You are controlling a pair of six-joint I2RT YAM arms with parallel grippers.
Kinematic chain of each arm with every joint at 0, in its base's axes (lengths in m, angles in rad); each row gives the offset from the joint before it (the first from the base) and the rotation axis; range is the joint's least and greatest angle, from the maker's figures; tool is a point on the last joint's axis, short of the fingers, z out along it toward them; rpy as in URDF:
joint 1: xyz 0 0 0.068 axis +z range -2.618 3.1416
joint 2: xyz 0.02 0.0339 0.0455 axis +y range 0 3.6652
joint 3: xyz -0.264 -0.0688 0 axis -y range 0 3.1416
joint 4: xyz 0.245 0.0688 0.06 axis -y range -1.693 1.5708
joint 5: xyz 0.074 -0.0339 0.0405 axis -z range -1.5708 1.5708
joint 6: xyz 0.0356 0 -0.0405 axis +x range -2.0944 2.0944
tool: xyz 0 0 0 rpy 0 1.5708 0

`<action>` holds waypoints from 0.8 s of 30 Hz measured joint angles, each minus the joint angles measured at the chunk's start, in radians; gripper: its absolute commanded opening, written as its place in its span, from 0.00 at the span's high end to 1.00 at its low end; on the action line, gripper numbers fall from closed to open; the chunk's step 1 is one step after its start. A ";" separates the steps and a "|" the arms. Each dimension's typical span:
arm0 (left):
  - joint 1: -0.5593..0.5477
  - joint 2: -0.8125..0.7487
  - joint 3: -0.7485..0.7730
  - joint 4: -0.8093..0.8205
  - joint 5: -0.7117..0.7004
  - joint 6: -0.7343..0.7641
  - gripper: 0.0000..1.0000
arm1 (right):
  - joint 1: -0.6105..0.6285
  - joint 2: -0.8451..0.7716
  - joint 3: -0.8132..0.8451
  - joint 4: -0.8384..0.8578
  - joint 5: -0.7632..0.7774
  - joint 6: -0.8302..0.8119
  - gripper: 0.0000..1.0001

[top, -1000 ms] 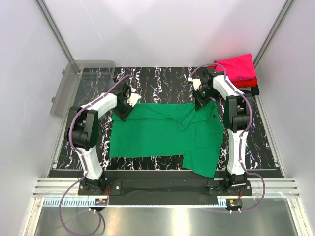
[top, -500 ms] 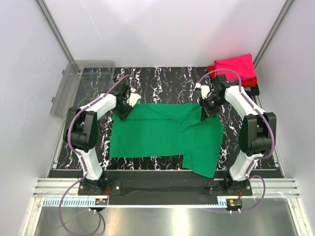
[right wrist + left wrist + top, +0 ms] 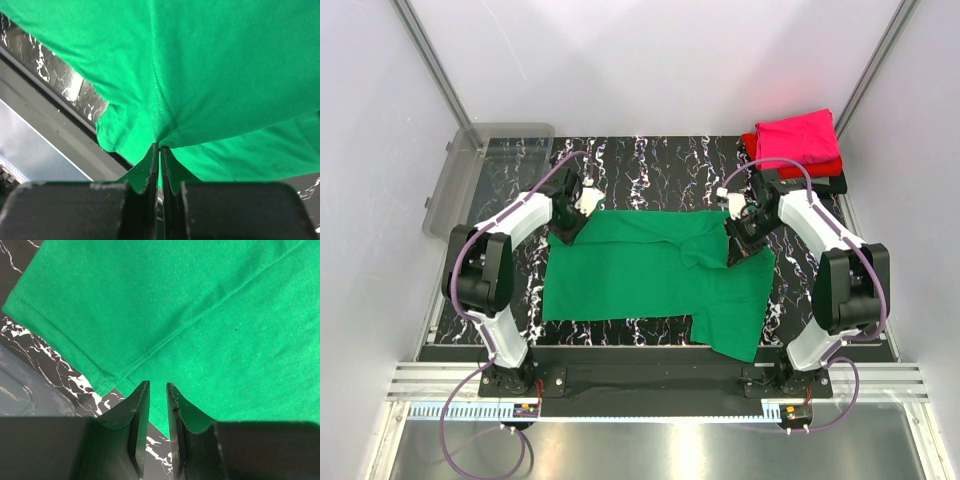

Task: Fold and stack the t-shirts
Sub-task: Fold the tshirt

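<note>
The black marble-patterned table [image 3: 650,165] has the bright green cloth t-shirt [image 3: 630,280] spread across its middle. The shirt lies mostly flat. One part trails toward the near edge on the right, and a flap of cloth is turned over on itself near the far right corner. It is nowhere near a compact rectangle, so I judge its folding has barely begun.

The clear grey plastic bin [image 3: 470,170] stands at the far left corner, well apart from the shirt.

At the far right corner sits a small pile. The magenta-pink folded shirt [image 3: 800,135] is on top, the red folded shirt [image 3: 828,166] shows beneath it, and the black folded shirt [image 3: 837,184] peeks out at the bottom edge. Those three look finished and stacked. What seems left is folding the green one and setting it on that pile.

The right gripper [image 3: 160,147] is at the shirt's far right part. Its jaws are pressed together on a pinch of green cloth, which is gathered into creases at the tips and raised off the table.

The left gripper [image 3: 158,387] is at the shirt's far left corner, beside the stitched hem. Its jaws are drawn nearly together with only a thin slit between them, and the cloth's corner lies flat beneath them, so it appears to be holding nothing.
</note>
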 measured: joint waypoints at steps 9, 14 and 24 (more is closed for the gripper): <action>0.000 -0.009 -0.003 0.000 -0.002 0.002 0.76 | 0.003 -0.025 -0.027 -0.012 -0.010 0.000 0.92; 0.000 -0.009 -0.003 0.000 -0.002 0.002 0.76 | 0.003 -0.025 -0.027 -0.012 -0.008 -0.001 0.90; 0.000 -0.009 -0.003 0.000 -0.002 0.002 0.75 | 0.004 -0.034 -0.036 -0.031 -0.028 -0.007 0.90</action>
